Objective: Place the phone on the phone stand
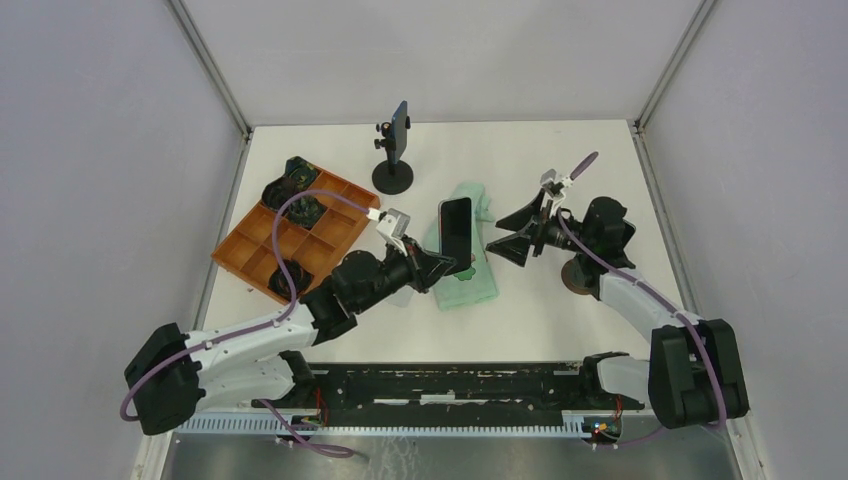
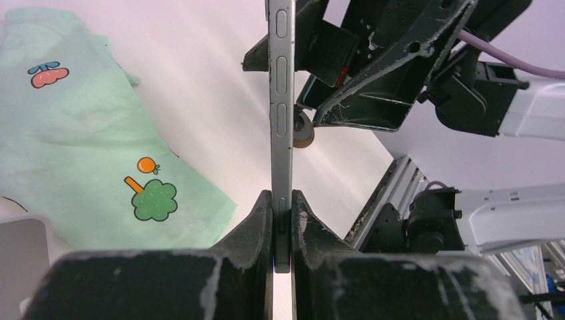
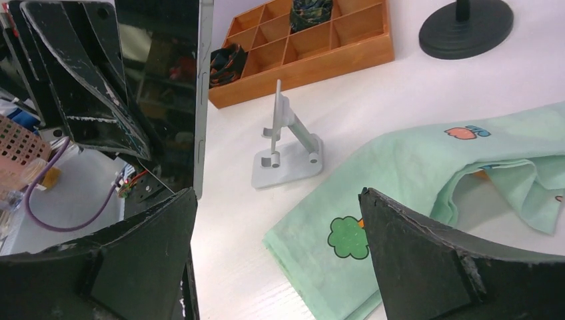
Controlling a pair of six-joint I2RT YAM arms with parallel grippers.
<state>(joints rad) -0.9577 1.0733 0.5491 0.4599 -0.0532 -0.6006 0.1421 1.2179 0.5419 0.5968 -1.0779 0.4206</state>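
The left gripper [image 2: 282, 200] is clamped on the phone [image 2: 281, 100], the right gripper [image 1: 508, 232] spread wide. Handing it over to the right gripper first is required.

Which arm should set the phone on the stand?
Right, after it takes the phone from the left. The left pincer is shut on the phone, holding it upright. The right pincer is open and empty, facing the stand.
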